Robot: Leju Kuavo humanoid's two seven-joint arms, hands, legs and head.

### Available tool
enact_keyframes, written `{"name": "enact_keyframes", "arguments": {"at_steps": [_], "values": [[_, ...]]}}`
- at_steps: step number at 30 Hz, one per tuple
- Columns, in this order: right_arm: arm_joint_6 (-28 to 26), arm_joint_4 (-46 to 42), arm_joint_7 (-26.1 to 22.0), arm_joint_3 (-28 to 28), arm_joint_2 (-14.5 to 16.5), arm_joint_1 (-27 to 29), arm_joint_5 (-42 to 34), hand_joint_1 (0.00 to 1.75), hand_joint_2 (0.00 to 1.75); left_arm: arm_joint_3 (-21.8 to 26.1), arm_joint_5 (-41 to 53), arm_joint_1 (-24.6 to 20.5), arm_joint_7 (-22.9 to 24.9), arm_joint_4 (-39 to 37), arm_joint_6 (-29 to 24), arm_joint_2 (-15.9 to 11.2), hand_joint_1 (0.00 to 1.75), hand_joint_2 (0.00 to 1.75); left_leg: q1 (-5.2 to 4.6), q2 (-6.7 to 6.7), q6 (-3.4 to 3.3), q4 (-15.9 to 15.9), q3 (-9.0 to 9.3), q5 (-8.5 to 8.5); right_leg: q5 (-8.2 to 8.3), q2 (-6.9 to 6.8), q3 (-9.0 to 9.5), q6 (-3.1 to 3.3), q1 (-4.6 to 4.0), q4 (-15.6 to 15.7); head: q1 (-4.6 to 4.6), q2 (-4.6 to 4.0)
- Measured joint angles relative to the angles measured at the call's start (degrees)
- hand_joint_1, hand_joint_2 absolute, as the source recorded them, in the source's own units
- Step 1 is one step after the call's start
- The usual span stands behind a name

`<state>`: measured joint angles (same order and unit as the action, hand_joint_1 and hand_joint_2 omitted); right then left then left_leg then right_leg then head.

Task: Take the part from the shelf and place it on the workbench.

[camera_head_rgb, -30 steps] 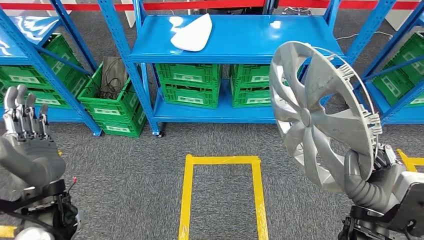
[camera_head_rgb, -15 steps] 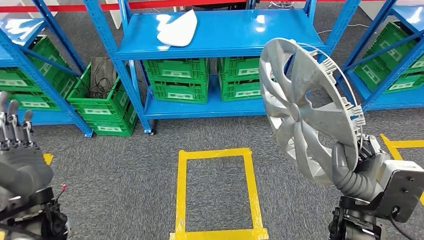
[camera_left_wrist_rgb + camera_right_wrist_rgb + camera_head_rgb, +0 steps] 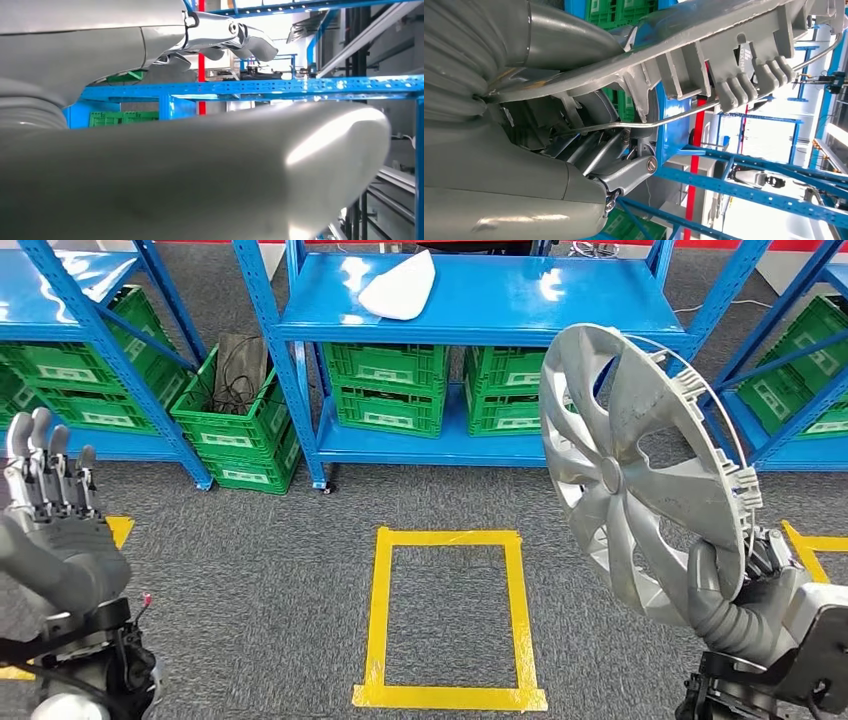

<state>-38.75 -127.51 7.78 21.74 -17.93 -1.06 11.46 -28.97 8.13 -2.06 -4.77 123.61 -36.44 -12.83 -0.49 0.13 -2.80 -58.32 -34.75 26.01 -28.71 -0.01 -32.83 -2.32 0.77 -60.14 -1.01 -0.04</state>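
A silver wheel cover (image 3: 630,475) stands upright at the right of the head view, its spoked face turned to the left. My right hand (image 3: 735,585) grips its lower rim, thumb on the face and fingers behind. In the right wrist view the cover's ribbed back edge (image 3: 704,65) and wire ring pass between the thumb and the fingers (image 3: 624,170). My left hand (image 3: 55,530) is raised at the lower left with fingers straight up and apart, holding nothing. Its thumb (image 3: 200,175) and fingertips (image 3: 235,40) show close up in the left wrist view.
Blue shelving (image 3: 470,300) runs across the back, with a white object (image 3: 400,285) on the upper shelf and green crates (image 3: 385,395) below. A green crate with cables (image 3: 235,390) stands on the floor. A yellow tape rectangle (image 3: 450,615) marks the grey carpet.
The whole picture has shifted, so the camera has moved: shelves and tape rectangle sit a little further right and higher. The right hand still holds the wheel cover; the left hand rose in the picture.
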Motion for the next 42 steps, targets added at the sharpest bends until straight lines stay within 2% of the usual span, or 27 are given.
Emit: {"name": "enact_keyframes", "arguments": {"at_steps": [1,3,5,7,9,10,11,12,14,15,16,19,20,22,24,25,26,27,30,31,34,36,37,39,40,41,42], "values": [[0.00,-0.01,0.00,0.00,0.00,-0.06,0.01,1.75,1.75,-0.01,0.02,-0.03,0.00,0.00,0.00,0.00,0.00,0.00,-0.04,0.01,0.28,-0.22,-0.36,-0.18,0.04,0.01,0.73,0.24,-0.15,1.36,0.05,0.00],[0.00,-0.02,0.00,0.00,0.01,-0.14,0.05,1.75,1.75,-0.05,0.07,-0.06,0.00,0.00,-0.01,-0.01,0.00,0.00,0.01,0.03,1.01,-0.35,-0.89,-0.73,0.43,0.04,0.75,0.79,-0.30,1.80,0.06,0.00],[0.00,-0.01,0.00,0.01,0.01,-0.18,0.08,1.75,1.75,-0.08,0.10,-0.05,-0.01,0.02,-0.04,-0.02,0.00,0.00,0.09,-0.07,1.71,-1.24,-1.70,0.09,1.22,-0.14,0.54,1.48,-0.08,2.30,-0.06,0.00],[0.02,-0.01,0.00,0.01,0.02,-0.26,0.11,1.75,1.75,-0.09,0.13,-0.06,0.00,0.02,-0.06,-0.06,0.00,0.00,0.32,-0.19,2.28,-6.01,-3.76,3.66,2.01,-0.32,0.10,2.00,0.17,2.72,-0.76,0.00],[0.08,0.01,0.01,0.01,0.03,-0.29,0.13,1.75,1.75,-0.10,0.15,-0.07,0.00,0.00,-0.03,-0.09,0.00,0.00,0.67,-0.18,2.76,-13.12,-6.20,7.45,2.63,-0.32,-0.78,2.19,0.17,2.67,-1.60,0.00],[0.11,0.01,0.01,0.01,0.03,-0.28,0.13,1.75,1.75,-0.10,0.15,-0.06,0.01,-0.01,-0.02,-0.09,0.00,0.00,0.79,-0.18,2.90,-15.18,-6.66,8.20,2.95,-0.32,-1.28,2.18,0.15,2.60,-1.88,0.00],[0.14,0.02,0.02,0.02,0.03,-0.27,0.13,1.75,1.75,-0.10,0.20,-0.07,0.02,-0.01,-0.02,-0.09,0.00,0.00,0.86,-0.17,2.92,-15.14,-6.05,7.98,3.28,-0.31,-1.75,2.13,0.13,2.54,-2.10,0.00],[0.15,0.02,0.02,0.02,0.03,-0.26,0.11,1.75,1.75,-0.10,0.47,-0.08,0.08,-0.01,-0.06,-0.09,0.00,0.00,0.88,-0.18,2.81,-12.86,-4.28,6.95,3.59,-0.28,-2.15,2.07,0.10,2.51,-2.30,0.00],[0.19,0.02,0.02,0.03,0.04,-0.31,0.03,1.75,1.75,-0.09,2.69,-0.30,0.71,0.00,-0.40,-0.10,0.00,0.00,0.73,-0.20,2.22,-4.51,1.21,4.60,4.26,-0.22,-2.75,1.80,-0.01,2.47,-2.63,0.00],[0.24,0.02,0.02,0.03,0.04,-0.41,-0.07,1.75,1.75,-0.08,4.42,-0.52,1.20,0.03,-0.61,-0.11,0.00,0.00,0.59,-0.19,1.90,-1.15,3.17,3.94,4.56,-0.21,-2.96,1.55,-0.05,2.45,-2.62,0.00],[0.29,0.02,0.02,0.04,0.05,-0.56,-0.21,1.75,1.75,-0.04,5.97,-0.76,1.72,0.09,-0.73,-0.18,0.00,0.00,0.38,-0.19,1.58,0.88,4.21,3.69,4.87,-0.23,-3.13,1.21,0.00,2.45,-2.59,0.00],[0.45,0.02,0.02,0.09,0.08,-0.97,-0.60,1.75,1.75,0.05,7.19,-1.17,2.55,0.30,-0.50,-0.41,0.00,0.00,0.10,-0.14,0.74,1.95,4.23,2.73,5.65,-0.29,-3.45,0.13,0.29,2.63,-2.62,0.00],[0.48,0.03,0.02,0.10,0.07,-1.02,-0.65,1.75,1.75,0.06,7.01,-1.33,2.67,0.32,-0.39,-0.42,0.00,0.00,0.25,-0.07,0.48,2.31,4.33,2.16,5.19,-0.25,-3.85,-0.12,0.31,2.21,-2.60,0.00],[0.54,0.09,0.02,0.13,0.02,-1.26,-0.69,1.75,1.75,0.05,6.60,-1.70,2.77,0.34,-0.25,-0.42,0.00,0.00,0.61,0.07,0.05,2.78,4.14,0.97,1.83,-0.17,-5.62,-0.48,0.38,-1.78,-2.04,0.00],[0.55,0.21,0.02,0.20,0.01,-1.52,-0.78,1.75,1.75,0.07,5.99,-1.81,2.69,0.32,-0.13,-0.43,0.00,0.00,0.59,0.08,-0.13,2.51,2.92,0.20,-2.78,-0.15,-7.97,-0.79,0.43,-9.12,-1.27,0.00],[0.55,0.30,0.02,0.26,0.01,-1.56,-0.85,1.75,1.75,0.08,5.68,-1.79,2.59,0.31,-0.09,-0.44,0.00,0.00,0.59,0.08,-0.09,2.25,2.22,-0.06,-4.07,-0.16,-8.56,-0.92,0.46,-11.93,-0.97,0.00],[0.54,0.39,0.02,0.33,0.01,-1.56,-0.93,1.75,1.75,0.09,5.44,-1.77,2.45,0.30,-0.07,-0.46,0.00,0.00,0.60,0.07,-0.04,1.89,1.51,-0.30,-4.35,-0.16,-8.27,-1.01,0.49,-12.86,-0.73,0.00],[0.53,0.45,0.02,0.39,0.01,-1.57,-1.01,1.75,1.75,0.11,5.26,-1.76,2.31,0.30,-0.08,-0.47,0.00,0.00,0.62,0.05,0.05,1.46,0.82,-0.48,-3.66,-0.17,-6.88,-1.06,0.53,-11.46,-0.50,0.00],[0.45,0.53,-0.01,0.49,0.01,-1.73,-1.23,1.75,1.75,0.19,4.92,-1.76,2.03,0.32,-0.09,-0.49,0.00,0.00,0.59,0.00,0.58,0.04,-0.87,-0.83,-0.88,-0.15,-0.41,-0.78,0.53,-1.18,0.08,0.00],[0.43,0.55,-0.02,0.52,0.01,-1.79,-1.31,1.75,1.75,0.21,4.83,-1.75,2.00,0.33,-0.12,-0.51,0.00,0.00,0.53,-0.01,0.90,-0.28,-1.30,-1.03,-0.59,-0.11,0.60,-0.50,0.40,0.62,0.14,0.00],[0.42,0.64,-0.07,0.67,0.00,-1.82,-1.43,1.75,1.75,0.29,4.42,-1.66,1.96,0.33,-0.47,-0.57,0.00,0.00,0.53,-0.01,2.00,-0.38,-1.90,-1.88,0.16,-0.02,0.54,0.69,0.07,1.12,0.03,0.00],[0.42,0.67,-0.08,0.79,0.01,-1.84,-1.43,1.75,1.75,0.45,4.20,-1.64,1.95,0.32,-0.72,-0.63,0.00,0.00,0.64,-0.05,2.60,-1.78,-2.83,-0.53,0.95,-0.16,0.22,1.53,0.24,1.46,-0.26,0.00],[0.42,0.67,-0.09,0.82,0.01,-1.87,-1.43,1.75,1.75,0.55,4.14,-1.64,1.95,0.32,-0.76,-0.71,0.00,0.00,0.69,-0.06,2.83,-4.11,-3.86,1.29,1.37,-0.24,-0.08,1.87,0.33,1.62,-0.57,0.00],[0.42,0.67,-0.10,0.86,0.01,-1.87,-1.43,1.75,1.75,0.69,4.01,-1.60,1.95,0.31,-0.78,-0.83,0.00,0.00,0.78,-0.06,3.17,-11.56,-6.61,5.86,2.19,-0.30,-1.01,2.26,0.28,1.70,-1.42,0.00],[0.42,0.69,-0.10,0.87,0.01,-1.86,-1.44,1.75,1.75,0.71,3.95,-1.57,1.95,0.30,-0.78,-0.87,0.00,0.00,0.80,-0.06,3.25,-14.98,-7.72,7.44,2.61,-0.30,-1.61,2.31,0.19,1.69,-1.78,0.00],[0.42,0.73,-0.09,0.88,0.01,-1.84,-1.44,1.75,1.75,0.72,3.90,-1.54,1.95,0.28,-0.78,-0.87,0.00,0.00,0.81,-0.06,3.23,-16.77,-8.00,8.10,3.04,-0.29,-2.20,2.33,0.08,1.68,-2.08,0.00],[0.42,0.77,-0.09,0.90,0.01,-1.82,-1.45,1.75,1.75,0.74,3.87,-1.54,1.95,0.28,-0.78,-0.88,0.00,0.00,0.78,-0.07,3.05,-16.23,-7.05,7.80,3.48,-0.27,-2.77,2.33,-0.05,1.68,-2.29,0.00]]}}
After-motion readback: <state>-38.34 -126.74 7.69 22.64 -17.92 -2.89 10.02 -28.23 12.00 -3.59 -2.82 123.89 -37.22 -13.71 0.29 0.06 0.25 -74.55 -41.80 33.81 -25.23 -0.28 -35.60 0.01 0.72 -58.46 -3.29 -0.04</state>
